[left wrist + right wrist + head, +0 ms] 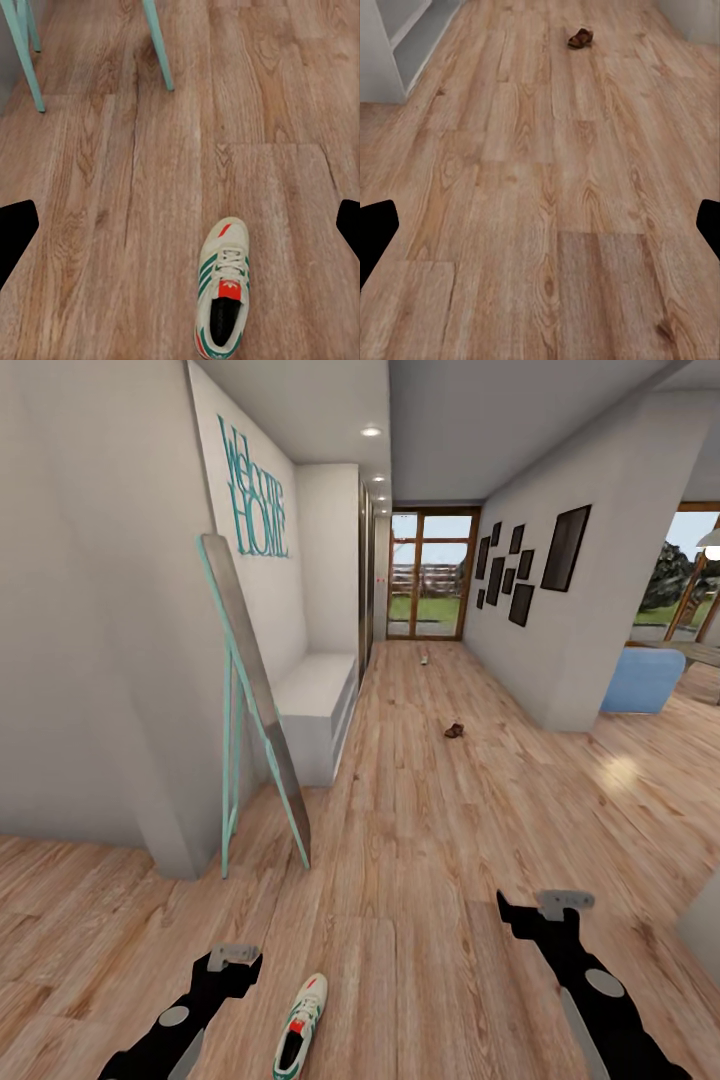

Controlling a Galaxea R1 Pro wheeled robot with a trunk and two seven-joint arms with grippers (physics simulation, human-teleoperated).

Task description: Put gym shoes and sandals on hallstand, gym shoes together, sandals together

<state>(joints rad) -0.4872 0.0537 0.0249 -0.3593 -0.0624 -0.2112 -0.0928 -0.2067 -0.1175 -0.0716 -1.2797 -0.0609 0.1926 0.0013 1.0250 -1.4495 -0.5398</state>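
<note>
One white gym shoe (302, 1025) with green stripes and a red tongue lies on the wood floor (420, 840), just right of my left gripper (232, 959). In the left wrist view the same gym shoe (222, 289) lies ahead between the wide-apart fingertips (16, 232); this gripper is open and empty. A brown sandal (454, 731) lies farther down the corridor, also seen as the sandal (580, 37) in the right wrist view. My right gripper (545, 909) hangs open over bare floor. The white hallstand (318, 710) stands against the left wall. The second gym shoe and second sandal are not identifiable.
A mint-framed mirror (255, 690) leans by the left wall in front of the hallstand; its legs (157, 45) stand ahead of the shoe. A small unclear object (425, 658) lies far off near the glass door (430, 575). A blue seat (642, 680) sits at right.
</note>
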